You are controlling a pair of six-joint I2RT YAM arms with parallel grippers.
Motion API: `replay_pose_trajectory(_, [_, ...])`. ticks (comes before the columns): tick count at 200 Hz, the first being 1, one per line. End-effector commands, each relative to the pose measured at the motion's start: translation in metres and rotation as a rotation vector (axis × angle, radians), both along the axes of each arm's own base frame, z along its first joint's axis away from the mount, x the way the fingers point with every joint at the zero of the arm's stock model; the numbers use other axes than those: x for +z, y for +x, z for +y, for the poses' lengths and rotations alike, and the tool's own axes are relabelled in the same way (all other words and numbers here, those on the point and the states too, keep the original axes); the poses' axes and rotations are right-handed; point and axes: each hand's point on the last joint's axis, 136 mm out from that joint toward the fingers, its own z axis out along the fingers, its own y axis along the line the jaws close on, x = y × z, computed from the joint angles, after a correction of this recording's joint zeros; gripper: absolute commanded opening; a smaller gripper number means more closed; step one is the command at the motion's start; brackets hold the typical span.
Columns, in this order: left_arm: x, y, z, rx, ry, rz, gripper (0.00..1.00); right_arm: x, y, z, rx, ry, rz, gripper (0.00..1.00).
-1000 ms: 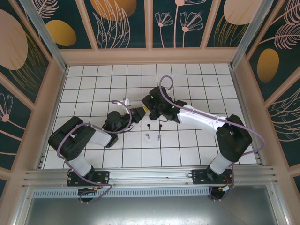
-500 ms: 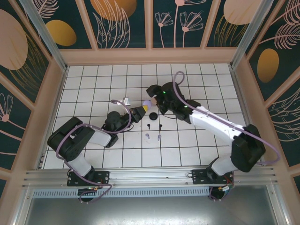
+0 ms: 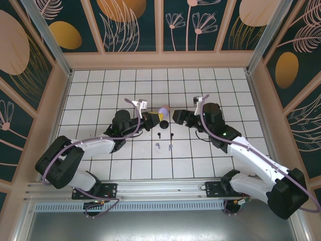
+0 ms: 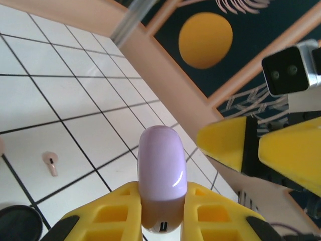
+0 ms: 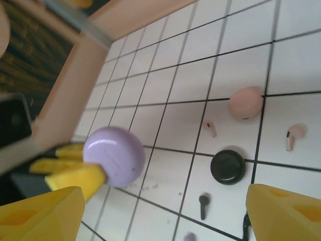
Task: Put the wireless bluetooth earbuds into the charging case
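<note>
The lower end of the light purple charging case is buried between the yellow fingers of the left end effector. Only its rounded top and one side show, and no open lid can be made out. In the left wrist view the black case is cropped by the bottom corner. In the right wrist view a light purple earbud is cut off at the lower edge. There a black earbud is half tucked behind that end effector's own yellow finger. From above, the pink case is too crowded by the two end effectors to pick out.

On the white tiled surface, ahead of the right end effector, lie the round pink case and the black case, apart from each other. One pale pink earbud lies between them and another lies off to the right of the black case. A second black earbud lies just short of the black case, closer to the right end effector.

The left end effector pinches the light purple charging case, which juts out past its fingertips and is held clear of the surface. The right end effector faces it with its fingers spread wide and nothing between them. The case sits just beyond those fingers, ahead and toward the left one. The black and light purple earbuds lie on the surface below both end effectors, on the side toward the arm bases.
</note>
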Motion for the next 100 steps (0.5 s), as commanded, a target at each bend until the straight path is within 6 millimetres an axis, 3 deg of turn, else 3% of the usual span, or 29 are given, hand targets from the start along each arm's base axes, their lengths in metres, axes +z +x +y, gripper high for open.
replay_pose_trajectory(1, [-0.004,-0.019,-0.009,-0.134,0.057,-0.013,0.00,0.016,-0.016,0.015,0.203,-0.029,-0.193,0.83])
replay_pose_trajectory(100, [0.012,-0.031,-0.018,-0.235,0.013,-0.011,0.00,-0.004,-0.009,0.029,0.267,-0.016,-0.147,0.74])
